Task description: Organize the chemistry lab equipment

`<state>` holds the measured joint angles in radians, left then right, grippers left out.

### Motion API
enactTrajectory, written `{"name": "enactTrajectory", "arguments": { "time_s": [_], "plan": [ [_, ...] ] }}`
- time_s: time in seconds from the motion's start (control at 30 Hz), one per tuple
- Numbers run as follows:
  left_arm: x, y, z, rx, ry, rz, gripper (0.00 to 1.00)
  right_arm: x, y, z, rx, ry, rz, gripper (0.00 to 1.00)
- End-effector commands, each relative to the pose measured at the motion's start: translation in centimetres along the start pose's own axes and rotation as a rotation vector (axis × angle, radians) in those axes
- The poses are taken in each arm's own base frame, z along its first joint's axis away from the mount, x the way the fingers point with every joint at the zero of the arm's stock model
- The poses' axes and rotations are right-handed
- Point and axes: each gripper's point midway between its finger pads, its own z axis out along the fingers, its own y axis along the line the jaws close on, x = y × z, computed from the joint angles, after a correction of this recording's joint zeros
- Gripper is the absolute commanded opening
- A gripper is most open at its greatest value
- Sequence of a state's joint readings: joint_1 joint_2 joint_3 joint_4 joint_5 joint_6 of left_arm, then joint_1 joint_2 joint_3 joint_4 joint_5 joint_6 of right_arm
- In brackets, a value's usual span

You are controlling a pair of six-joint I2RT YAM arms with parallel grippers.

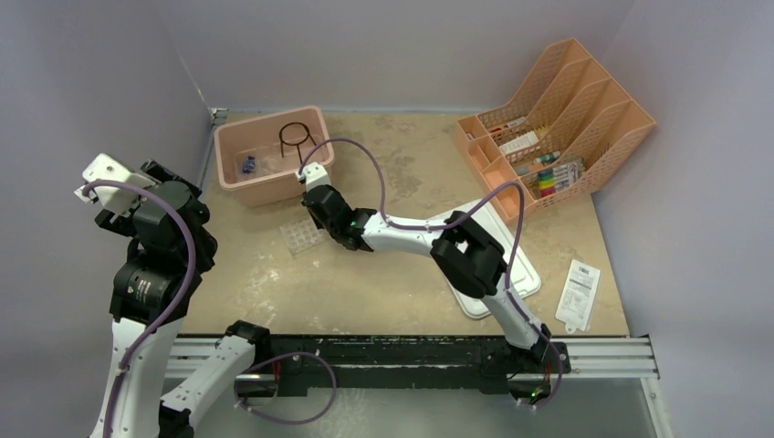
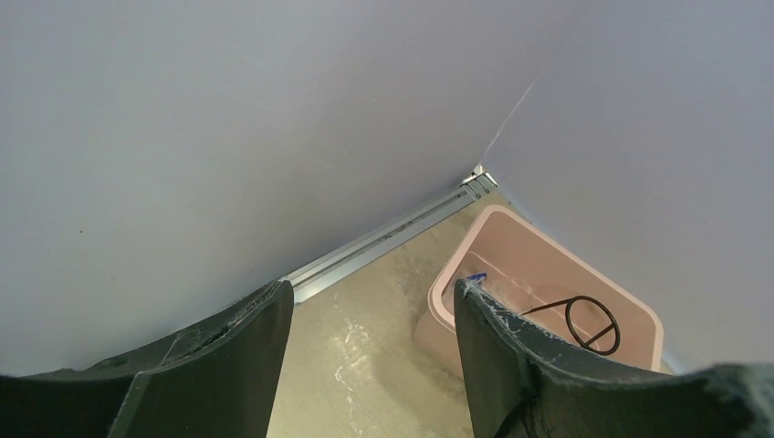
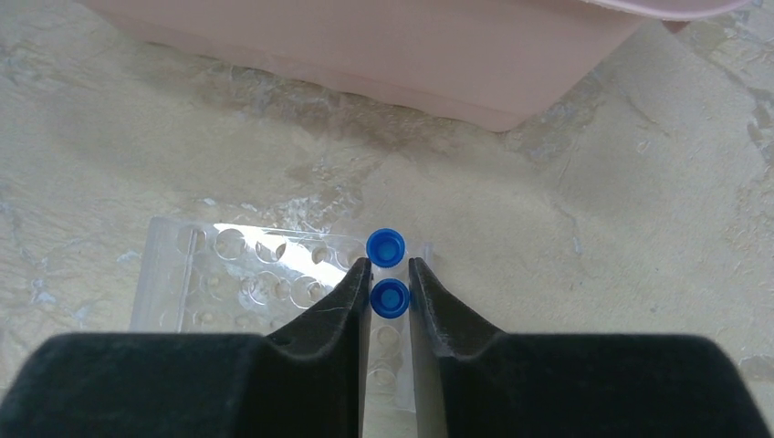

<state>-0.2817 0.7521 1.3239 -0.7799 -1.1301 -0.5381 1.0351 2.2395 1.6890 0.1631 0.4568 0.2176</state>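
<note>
Left of centre on the worktop, just in front of the pink bin (image 1: 274,189): right gripper (image 3: 390,269) opening around the cap of the nearer blue-capped vial (image 3: 390,299), which stands in the clear plastic tube rack (image 3: 228,274). A second blue-capped vial (image 3: 385,246) sits in the next hole, just past the fingertips.

Hidden or unclear:
- From overhead the right wrist covers its fingers and both vials; only the rack's left part shows
- Vial bodies below the caps are lost in clear plastic; the rack's near end is hidden under the fingers
- Black wire ring stand (image 1: 294,139) lies in the bin; beside it a small blue-and-clear item (image 1: 248,165), too small to name
- White flat tray (image 1: 516,274) is partly under the right arm
- Contents of the orange file organizer (image 1: 566,119) at the far right corner are too small to read

Surface and room: mottled tan worktop (image 1: 383,283), scuffed pale; plain lilac-grey walls; metal rail (image 1: 602,351) along the near edge.

Edges and room: left gripper (image 2: 370,292) is raised at the left edge, jaws wide apart and holding nothing, facing the far left corner. Bin sits close to that corner. Open tan surface runs from the rack to the near edge. White printed paper slip (image 1: 579,294) lies by the right edge
</note>
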Motion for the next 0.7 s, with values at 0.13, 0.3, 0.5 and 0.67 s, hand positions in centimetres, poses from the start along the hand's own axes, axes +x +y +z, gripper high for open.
{"name": "enactTrajectory", "arguments": {
  "time_s": [0.13,0.3,0.5,0.67],
  "plan": [
    [-0.1,0.0,0.0,0.008,-0.002,0.004,0.64,-2.9,0.0,-0.5,0.001,-0.070,0.054,0.37],
    [0.2,-0.4,-0.1,0.029,0.010,0.001,0.64,-4.8,0.6,-2.0,-0.059,-0.094,0.086,0.48],
    [0.4,-1.0,-0.1,0.050,0.023,-0.001,0.65,-5.6,0.3,-2.9,-0.053,-0.095,0.106,0.50],
    [0.6,-1.2,-0.1,0.063,0.033,0.002,0.64,-5.7,-0.3,-3.5,-0.033,-0.086,0.116,0.52]
  ]
}}
